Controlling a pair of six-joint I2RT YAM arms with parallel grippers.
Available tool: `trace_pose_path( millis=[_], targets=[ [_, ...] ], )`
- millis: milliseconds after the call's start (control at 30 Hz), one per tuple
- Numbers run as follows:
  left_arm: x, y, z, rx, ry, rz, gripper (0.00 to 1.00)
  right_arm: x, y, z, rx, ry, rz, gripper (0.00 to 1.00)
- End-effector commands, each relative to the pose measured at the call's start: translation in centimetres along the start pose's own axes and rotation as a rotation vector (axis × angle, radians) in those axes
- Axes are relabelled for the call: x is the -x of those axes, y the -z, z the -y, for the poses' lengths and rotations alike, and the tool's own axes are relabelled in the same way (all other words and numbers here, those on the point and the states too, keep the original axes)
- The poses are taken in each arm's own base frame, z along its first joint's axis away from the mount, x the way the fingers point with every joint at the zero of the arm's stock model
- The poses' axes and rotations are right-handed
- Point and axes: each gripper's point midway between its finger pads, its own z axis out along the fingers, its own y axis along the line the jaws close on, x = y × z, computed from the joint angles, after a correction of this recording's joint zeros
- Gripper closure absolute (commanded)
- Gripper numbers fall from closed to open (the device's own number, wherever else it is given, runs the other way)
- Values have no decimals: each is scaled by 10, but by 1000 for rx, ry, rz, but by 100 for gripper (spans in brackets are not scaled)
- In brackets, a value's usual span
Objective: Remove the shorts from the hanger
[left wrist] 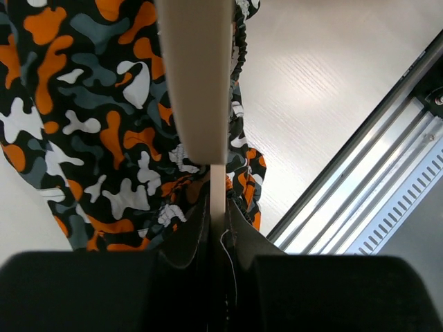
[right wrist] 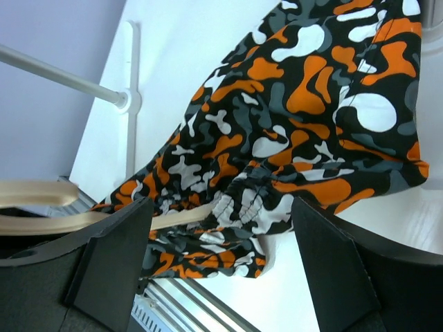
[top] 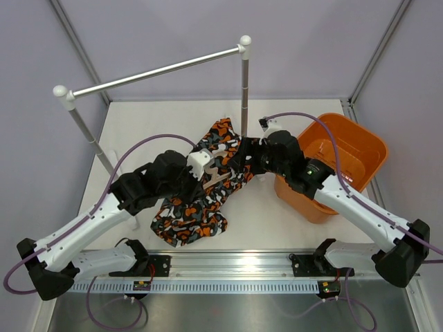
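Note:
The camouflage shorts (top: 208, 183) lie draped between the two arms, one end on the table, the other raised near the rail post. My left gripper (top: 202, 181) is shut on the hanger (left wrist: 197, 76). Its beige bar runs straight out from between the black fingers (left wrist: 187, 235), with the shorts (left wrist: 90, 124) hanging beside it. My right gripper (right wrist: 221, 242) stands open around the gathered waistband of the shorts (right wrist: 277, 138); neither finger touches the cloth. A stretch of the hanger (right wrist: 180, 220) shows under the waistband, and most of it is hidden by cloth. In the top view the right gripper (top: 239, 160) sits at the shorts' upper end.
An orange basket (top: 346, 149) stands at the right, just behind the right arm. A metal rail (top: 159, 71) on two posts crosses the back; one post (top: 244, 97) rises right behind the shorts. A slotted aluminium rail (top: 235, 259) runs along the near edge.

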Motion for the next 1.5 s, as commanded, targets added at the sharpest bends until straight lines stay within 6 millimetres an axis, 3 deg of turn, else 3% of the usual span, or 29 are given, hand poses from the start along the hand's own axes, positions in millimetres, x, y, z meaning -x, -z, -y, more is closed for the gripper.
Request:
trace_pose_path(
  millis=[0, 267, 567, 867, 1133, 1467],
  targets=[
    [30, 14, 13, -64, -25, 150, 100, 14, -10, -9, -10, -16, 56, 12],
    [26, 11, 9, -42, -22, 147, 100, -5, -16, 2, -63, -15, 5, 20],
    [26, 8, 3, -8, -16, 141, 100, -15, -9, 18, -120, -10, 6, 42],
    [27, 8, 2, 0, -17, 145, 100, -25, -11, 20, -119, -6, -29, 45],
    [30, 10, 0, 10, -16, 157, 100, -36, -8, 33, -155, -9, -44, 64],
    [36, 16, -4, 33, -13, 189, 100, -40, 2, 54, -251, -5, -36, 97]
  ],
)
